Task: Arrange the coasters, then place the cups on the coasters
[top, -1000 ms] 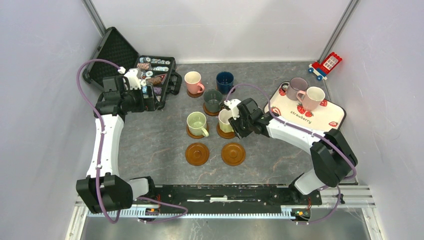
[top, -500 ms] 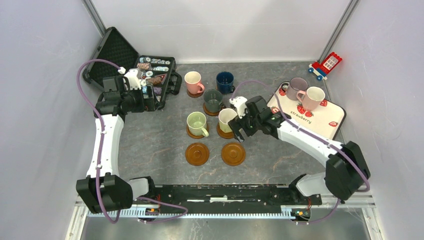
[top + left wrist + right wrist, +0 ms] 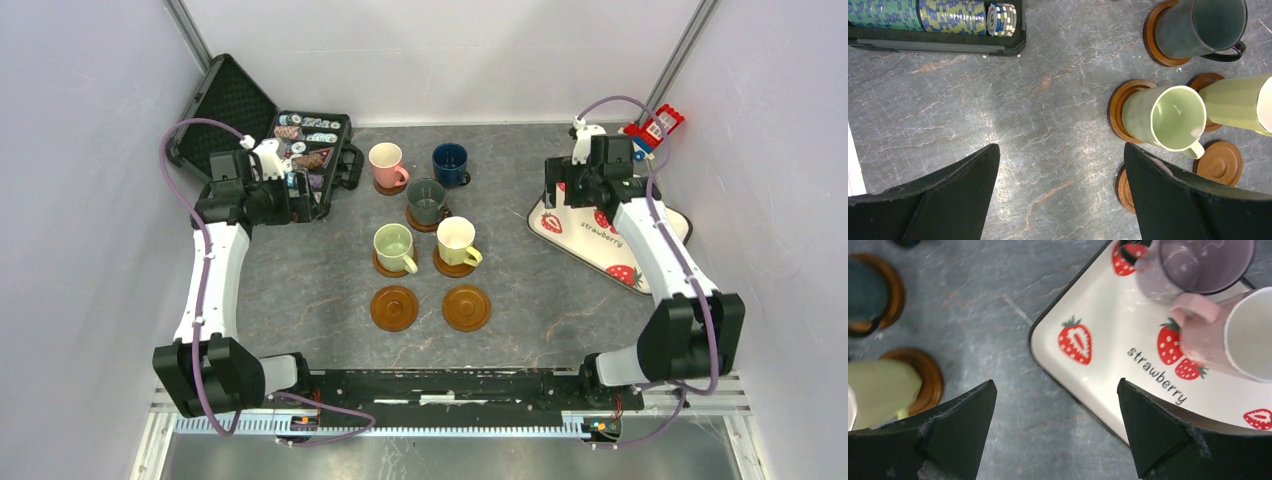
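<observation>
Our right claw [image 3: 1055,432] hangs spread and empty above the strawberry tray [image 3: 1108,315]. The mauve-grey mug [image 3: 1198,262] stands ahead of it, past its right-hand finger. The pale pink mug [image 3: 1248,335] sits close beside that mug, nearer the same finger. We judge both stiff, glazed and slick, fairly weighty and breakable. We would pinch the wall at the rim, one finger inside, away from the handle. Our left claw [image 3: 1060,195] is likewise spread over bare counter [image 3: 973,115]. A second ago the right claw was at the cream-yellow mug [image 3: 456,240]. Now that mug stands freed, off beyond the claw's left finger, and two coasters [image 3: 394,307] wait bare.
</observation>
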`<state>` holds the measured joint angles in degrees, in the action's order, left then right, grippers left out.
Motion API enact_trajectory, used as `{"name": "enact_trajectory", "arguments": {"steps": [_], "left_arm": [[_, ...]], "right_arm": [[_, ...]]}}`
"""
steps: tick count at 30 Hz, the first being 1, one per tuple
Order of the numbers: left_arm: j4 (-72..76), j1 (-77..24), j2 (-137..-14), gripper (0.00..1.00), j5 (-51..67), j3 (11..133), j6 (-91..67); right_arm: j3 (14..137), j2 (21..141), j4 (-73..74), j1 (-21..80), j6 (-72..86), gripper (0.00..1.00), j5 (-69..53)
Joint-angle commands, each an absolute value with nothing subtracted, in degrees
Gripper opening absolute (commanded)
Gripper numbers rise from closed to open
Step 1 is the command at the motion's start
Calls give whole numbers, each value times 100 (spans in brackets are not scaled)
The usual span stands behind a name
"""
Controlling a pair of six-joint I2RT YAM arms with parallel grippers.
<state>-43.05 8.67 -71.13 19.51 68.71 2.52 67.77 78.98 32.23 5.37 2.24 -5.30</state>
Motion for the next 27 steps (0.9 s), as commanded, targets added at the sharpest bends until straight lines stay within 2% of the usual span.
{"name": "enact_trajectory", "arguments": {"steps": [1,10,27], "left_arm": [[-4079,897,-7211,100,1996,7110,185],[-4069,897,-7296,100,1857,7182,193],[-4061,895,-7500,100,1811,7259,260]], "right_arm": [[7327,8597,2639,369,783,98,-45],[8123,9658,2588,345,1847,98,2163],[8227,10087,2920,-303,2260,98,3064]]}}
